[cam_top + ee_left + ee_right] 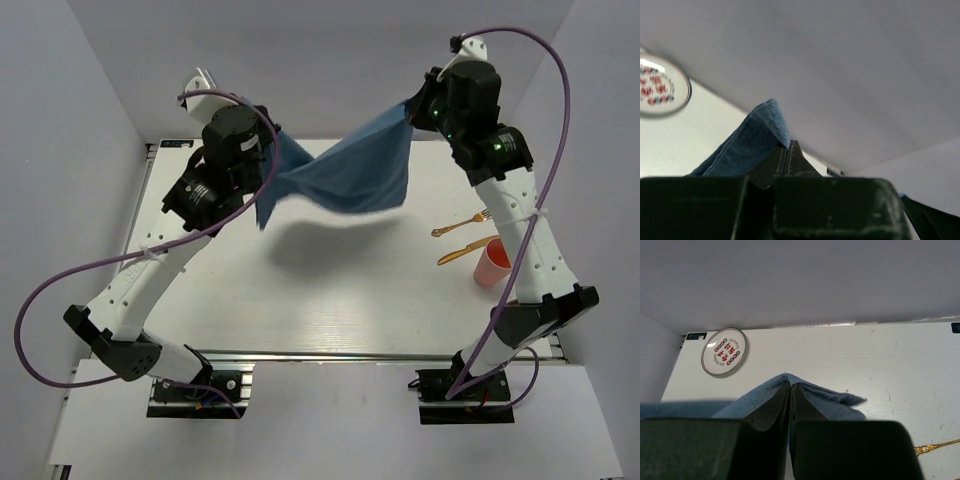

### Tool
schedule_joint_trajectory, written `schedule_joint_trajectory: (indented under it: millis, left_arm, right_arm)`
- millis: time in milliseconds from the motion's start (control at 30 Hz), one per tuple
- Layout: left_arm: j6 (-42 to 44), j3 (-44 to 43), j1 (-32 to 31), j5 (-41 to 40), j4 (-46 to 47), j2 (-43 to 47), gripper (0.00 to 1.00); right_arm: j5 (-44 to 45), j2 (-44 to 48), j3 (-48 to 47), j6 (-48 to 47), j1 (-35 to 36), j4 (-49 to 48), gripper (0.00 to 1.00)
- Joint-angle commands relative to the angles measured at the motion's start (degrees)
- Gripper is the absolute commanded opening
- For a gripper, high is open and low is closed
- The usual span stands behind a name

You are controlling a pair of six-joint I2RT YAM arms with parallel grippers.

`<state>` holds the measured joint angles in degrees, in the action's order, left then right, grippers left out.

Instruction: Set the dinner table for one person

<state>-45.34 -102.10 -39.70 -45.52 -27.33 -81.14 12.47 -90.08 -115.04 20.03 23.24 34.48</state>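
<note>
A blue cloth placemat (pixel 350 175) hangs twisted in the air above the far part of the white dinner table (pixel 330 300). My left gripper (pixel 272 140) is shut on its left corner; in the left wrist view (pixel 787 150) the jaws stand closed with the cloth (pixel 750 142) draped over the left one. My right gripper (pixel 412 108) is shut on the cloth's right corner; in the right wrist view (pixel 790 387) the cloth (pixel 835 402) folds over the closed jaws. The cloth's lower edge sags free and casts a shadow on the table.
A gold fork (pixel 460 225), a gold knife (pixel 465 250) and a pink cup (pixel 492 264) lie at the table's right side. A white plate with a red pattern (pixel 723 351) sits at the far left corner, also in the left wrist view (pixel 660 86). White walls enclose the table.
</note>
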Motion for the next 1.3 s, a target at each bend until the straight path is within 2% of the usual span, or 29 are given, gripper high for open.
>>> schedule_joint_trajectory:
  millis: [0,67,133,167,233,267,300,333,367,400,433,467,500,533,567,600,633,700,733,767,833,933,1000,1067,1100,1167,1200,1233,1267]
  left_arm:
    - [13.1,-3.5,0.9,-3.2,12.0,2.4,0.00]
    - [14.2,0.1,1.5,-1.8,15.8,3.3,0.00]
    - [14.8,5.8,1.5,-0.5,20.5,7.0,0.00]
    - [14.2,12.8,1.5,-0.3,21.7,8.4,0.00]
    - [11.3,20.9,1.5,0.2,25.6,13.2,0.00]
    - [8.3,28.7,1.5,0.7,26.4,14.7,0.00]
    - [6.6,32.5,1.5,0.7,26.9,15.8,0.00]
    - [4.8,36.1,1.5,1.0,26.9,18.1,0.00]
    - [0.4,43.1,1.5,1.2,26.3,19.3,0.00]
    - [-2.5,46.4,1.5,1.4,23.9,20.1,0.00]
    - [-5.7,49.4,1.5,1.3,21.7,21.6,0.00]
    - [-14.8,52.2,0.9,0.7,18.3,22.5,0.00]
    - [-19.1,58.1,0.2,0.4,11.5,23.7,0.00]
    - [-23.3,60.9,0.2,0.2,7.8,26.7,0.03]
    - [-31.7,63.5,0.2,2.7,3.7,28.8,0.09]
    - [-35.1,69.1,-0.3,4.4,-3.0,31.3,0.14]
    - [-37.7,72.0,-0.3,6.4,-5.1,34.4,0.38]
    - [-38.9,78.1,-0.3,12.2,-6.1,44.5,0.55]
    - [-38.9,82.3,-0.3,13.6,-6.2,47.9,0.73]
    - [-38.2,83.4,-0.3,14.8,-6.4,53.1,0.90]
    - [-38.0,83.4,-0.3,14.8,-9.2,55.6,0.98]
    - [-36.8,78.6,0.2,12.4,-10.9,51.5,0.98]
    - [-36.6,74.2,0.2,10.6,-13.7,42.5,0.98]
    - [-35.3,66.7,0.8,10.0,-14.9,35.4,0.98]
    - [-34.5,64.4,0.9,10.0,-14.7,28.0,0.98]
    - [-29.7,56.9,0.9,10.4,-13.4,20.7,0.98]
    - [-28.6,54.1,0.9,10.4,-13.4,13.1,0.98]
    - [-25.4,51.2,0.9,11.0,-13.4,9.5,0.98]
    - [-24.1,44.8,1.5,11.2,-14.8,5.9,0.98]
  right_arm:
    - [-6.8,1.1,-6.1,-2.2,-3.3,-2.5,0.00]
    - [-8.0,1.2,-5.3,-2.2,-5.5,-2.9,0.00]
    - [-10.1,3.0,-0.4,-2.2,-7.4,-4.3,0.00]
    - [-11.5,3.9,2.0,-1.9,-7.7,-6.1,0.00]
    - [-11.9,7.4,11.3,-1.6,-9.0,-10.4,0.00]
    - [-14.2,8.7,14.8,-1.1,-9.4,-11.7,0.00]
    - [-15.1,9.9,18.3,-1.0,-9.6,-13.4,0.00]
    - [-15.5,12.7,25.8,-0.9,-9.8,-14.3,0.00]
    - [-16.3,14.5,30.3,-0.3,-10.0,-17.5,0.00]
    - [-16.7,18.0,34.8,0.4,-10.0,-19.3,0.00]
    - [-16.5,19.8,44.5,1.5,-10.1,-20.6,0.00]
    - [-16.4,21.9,49.3,2.9,-10.4,-21.7,0.00]
    - [-16.3,26.3,54.2,4.8,-10.7,-24.0,0.01]
    - [-16.0,28.9,63.3,5.5,-10.9,-25.1,0.17]
    - [-15.4,31.5,67.3,6.3,-10.9,-26.3,0.69]
    - [-14.7,36.7,70.8,7.3,-10.9,-26.6,0.89]
    - [-13.3,39.0,75.6,8.3,-11.0,-26.6,0.89]
    - [-12.7,43.3,78.3,8.6,-11.1,-26.3,0.89]
    - [-13.3,43.4,78.8,8.5,-10.9,-26.3,0.89]
    - [-13.7,42.7,78.2,8.4,-10.9,-26.3,0.89]
    - [-14.6,37.4,76.2,8.8,-10.5,-25.3,0.89]
    - [-19.0,27.4,73.7,9.5,-9.7,-29.9,0.89]
    - [-20.3,17.8,69.0,8.8,-8.0,-31.2,0.89]
    - [-18.5,7.4,63.0,6.6,-6.5,-26.9,0.89]
    - [-17.2,4.0,56.9,5.9,-5.9,-24.7,0.89]
    - [-14.0,-2.5,51.9,4.8,-4.1,-20.6,0.89]
    - [-12.7,-4.4,47.8,4.6,-4.0,-19.5,0.89]
    - [-10.4,-6.1,46.1,4.4,-3.2,-18.5,0.89]
    - [-9.8,-9.6,44.1,3.8,-3.1,-16.4,0.89]
